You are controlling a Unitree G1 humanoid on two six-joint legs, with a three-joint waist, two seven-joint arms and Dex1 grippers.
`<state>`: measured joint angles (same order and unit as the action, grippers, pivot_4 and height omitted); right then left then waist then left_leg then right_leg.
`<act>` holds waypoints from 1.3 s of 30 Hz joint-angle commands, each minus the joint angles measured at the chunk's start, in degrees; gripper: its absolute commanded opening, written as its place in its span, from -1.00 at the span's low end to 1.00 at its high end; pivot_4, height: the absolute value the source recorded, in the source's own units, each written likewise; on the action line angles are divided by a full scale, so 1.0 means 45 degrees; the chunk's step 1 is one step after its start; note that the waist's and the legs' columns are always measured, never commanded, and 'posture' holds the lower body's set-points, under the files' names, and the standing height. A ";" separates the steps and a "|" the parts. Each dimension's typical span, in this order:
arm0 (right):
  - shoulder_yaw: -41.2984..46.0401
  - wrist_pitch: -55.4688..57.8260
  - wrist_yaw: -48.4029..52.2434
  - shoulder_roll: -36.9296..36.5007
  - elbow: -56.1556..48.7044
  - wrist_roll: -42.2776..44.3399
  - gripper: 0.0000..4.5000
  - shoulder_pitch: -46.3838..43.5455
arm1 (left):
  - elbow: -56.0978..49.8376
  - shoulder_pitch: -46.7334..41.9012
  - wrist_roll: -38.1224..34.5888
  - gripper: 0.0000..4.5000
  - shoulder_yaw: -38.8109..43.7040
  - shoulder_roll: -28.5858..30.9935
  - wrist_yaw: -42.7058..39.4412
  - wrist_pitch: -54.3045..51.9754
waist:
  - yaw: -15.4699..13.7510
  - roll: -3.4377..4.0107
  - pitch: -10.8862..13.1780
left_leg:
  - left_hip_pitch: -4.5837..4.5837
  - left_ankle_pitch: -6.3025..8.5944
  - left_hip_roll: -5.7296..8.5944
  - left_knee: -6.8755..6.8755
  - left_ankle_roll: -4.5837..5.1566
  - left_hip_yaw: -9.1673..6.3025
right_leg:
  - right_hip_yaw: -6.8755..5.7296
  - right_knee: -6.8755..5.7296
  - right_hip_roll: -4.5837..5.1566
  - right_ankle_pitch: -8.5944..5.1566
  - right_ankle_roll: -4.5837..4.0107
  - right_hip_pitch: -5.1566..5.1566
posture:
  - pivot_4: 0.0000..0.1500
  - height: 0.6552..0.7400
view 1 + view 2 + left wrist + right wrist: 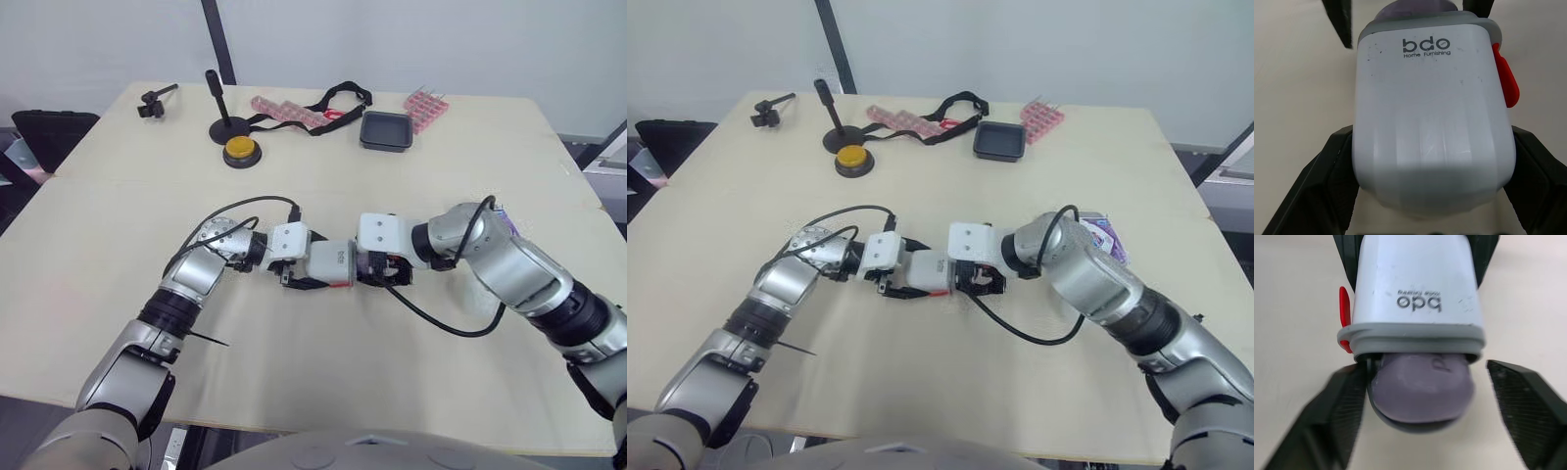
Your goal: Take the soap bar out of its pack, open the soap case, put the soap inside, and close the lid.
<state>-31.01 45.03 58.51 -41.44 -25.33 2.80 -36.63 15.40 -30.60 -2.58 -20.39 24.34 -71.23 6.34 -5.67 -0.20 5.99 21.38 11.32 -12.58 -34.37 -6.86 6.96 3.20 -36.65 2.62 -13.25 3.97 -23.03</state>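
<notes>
My left fingers (1332, 171) clamp smooth white plastic soap case (1432, 122) near middle of beige counter (323, 392). Rounded matte purple soap bar (1422, 391) half in, poking past grey rim (1410, 333). My right fingers (1528, 401) spread wide beside it, gripping nothing. Risks: off-axis push makes glossy shell slip in my clamp; soap jams at rim; red latch tab (1506, 81) snags.
</notes>
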 commanded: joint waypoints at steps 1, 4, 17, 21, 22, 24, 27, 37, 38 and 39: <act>0.1278 -0.0255 0.0154 -0.0752 -0.0562 0.0330 0.99 0.0304 | -0.0525 0.0194 -0.0194 0.54 0.0221 0.0355 -0.0052 0.0133 | -0.0045 0.0000 0.0000 | -0.0001 0.0000 0.0000 -0.0001 0.0000 0.0000 | 0.0000 -0.0001 0.0000 0.0000 0.0000 0.0000 | 1.00 0.99; 0.1720 -0.0687 0.0295 -0.1435 -0.0460 0.0358 0.99 0.0813 | -0.0661 0.0294 -0.0240 0.54 0.0282 0.0519 0.0000 0.0114 | -0.0116 0.0000 0.0000 | -0.0002 0.0000 -0.0001 -0.0002 0.0000 -0.0001 | 0.0000 0.0008 0.0001 0.0000 0.0000 0.0000 | 1.00 0.99; 0.0596 -0.0765 -0.0047 -0.0562 0.0489 -0.0494 0.32 0.1177 | -0.0598 -0.0074 -0.0276 0.54 0.0287 0.0336 0.0215 0.0187 | -0.0028 0.0004 0.0002 | 0.0000 -0.0001 0.0000 -0.0005 0.0001 0.0001 | 0.0008 0.0018 -0.0001 -0.0001 -0.0001 0.0000 | 1.00 0.99; 0.0386 -0.0281 0.0136 -0.0102 0.0326 -0.0311 -0.25 0.0851 | -0.0600 -0.0134 -0.0217 0.54 0.0241 0.0241 0.0323 0.0186 | -0.0041 0.0004 0.0002 | -0.0004 -0.0002 0.0000 -0.0006 0.0002 0.0002 | 0.0006 0.0010 -0.0001 -0.0001 -0.0001 -0.0001 | 1.00 0.99; 0.0274 -0.0557 0.0332 -0.0186 0.0215 -0.0329 -0.41 0.0867 | -0.0574 -0.0149 -0.0142 0.54 0.0216 0.0229 0.0387 0.0193 | -0.0065 0.0004 0.0002 | -0.0004 -0.0003 -0.0001 -0.0006 0.0003 0.0001 | 0.0003 0.0005 -0.0001 -0.0001 -0.0001 -0.0001 | 1.00 0.99; 0.0166 -0.0547 0.0438 -0.0135 0.0106 -0.0328 -0.71 0.0734 | -0.0552 -0.0148 -0.0080 0.54 0.0189 0.0245 0.0421 0.0233 | -0.0098 0.0004 0.0002 | -0.0003 -0.0002 0.0000 -0.0006 0.0004 0.0001 | 0.0002 -0.0001 -0.0001 -0.0001 -0.0001 -0.0001 | 1.00 0.99; 0.0182 -0.0351 0.0547 0.0005 -0.0127 -0.0190 -0.99 0.0467 | -0.0579 -0.0151 -0.0094 0.54 0.0193 0.0253 0.0449 0.0195 | -0.0092 0.0004 0.0002 | -0.0001 -0.0002 0.0000 -0.0006 0.0003 0.0001 | 0.0002 0.0001 0.0000 0.0000 -0.0001 -0.0001 | 1.00 0.99; 0.0505 0.0188 0.0304 0.0653 -0.0444 0.0177 -0.99 0.0268 | -0.0762 -0.0120 -0.0173 0.54 0.0093 0.0010 0.0674 0.0004 | -0.0087 0.0004 0.0002 | -0.0003 -0.0002 -0.0001 -0.0006 0.0003 0.0001 | 0.0002 -0.0002 -0.0001 0.0000 -0.0001 -0.0001 | 1.00 0.99; 0.0512 0.0129 0.0325 0.0491 -0.0498 0.0129 -0.99 0.0387 | -0.0737 -0.0119 -0.0177 0.54 0.0095 0.0021 0.0658 0.0012 | -0.0090 0.0004 0.0002 | -0.0003 -0.0002 -0.0001 -0.0006 0.0003 0.0001 | 0.0002 -0.0002 -0.0001 0.0000 -0.0001 -0.0001 | 1.00 0.99; 0.0524 -0.0044 0.0347 0.0273 -0.0526 0.0047 -0.99 0.0558 | -0.0715 -0.0119 -0.0178 0.54 0.0100 0.0040 0.0641 0.0011 | -0.0099 0.0004 0.0002 | -0.0003 -0.0002 -0.0001 -0.0006 0.0002 0.0001 | 0.0002 -0.0001 -0.0001 0.0000 -0.0001 -0.0001 | 1.00 0.99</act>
<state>-30.61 46.32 60.05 -39.96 -24.38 2.07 -33.80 14.60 -30.33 -2.54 -20.24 25.39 -68.64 5.78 -6.12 -0.18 6.00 21.37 11.31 -12.58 -34.40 -6.84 6.96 3.20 -36.65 2.61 -13.25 3.96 -23.03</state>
